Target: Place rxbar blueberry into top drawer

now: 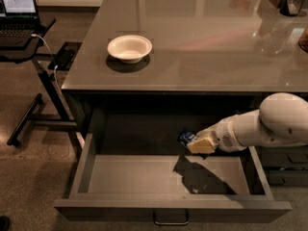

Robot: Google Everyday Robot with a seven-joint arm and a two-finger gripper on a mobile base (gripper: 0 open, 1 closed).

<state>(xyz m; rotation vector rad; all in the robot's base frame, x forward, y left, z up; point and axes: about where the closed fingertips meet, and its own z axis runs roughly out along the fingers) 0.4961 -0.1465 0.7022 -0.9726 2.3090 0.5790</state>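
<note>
Inside the open top drawer [86, 170], toward its right rear: pale gripper [194, 143] pinching the rxbar blueberry [184, 136], a flat dark-blue wrapper held above the smooth grey metal floor. Round white bowl [129, 48] sits on the glossy grey tabletop [207, 47]

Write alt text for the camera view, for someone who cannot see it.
The robot's hand holds the dark blue rxbar blueberry over the open top drawer, reaching in from the right. A white bowl sits on the grey countertop above; a laptop stands at far left.
</note>
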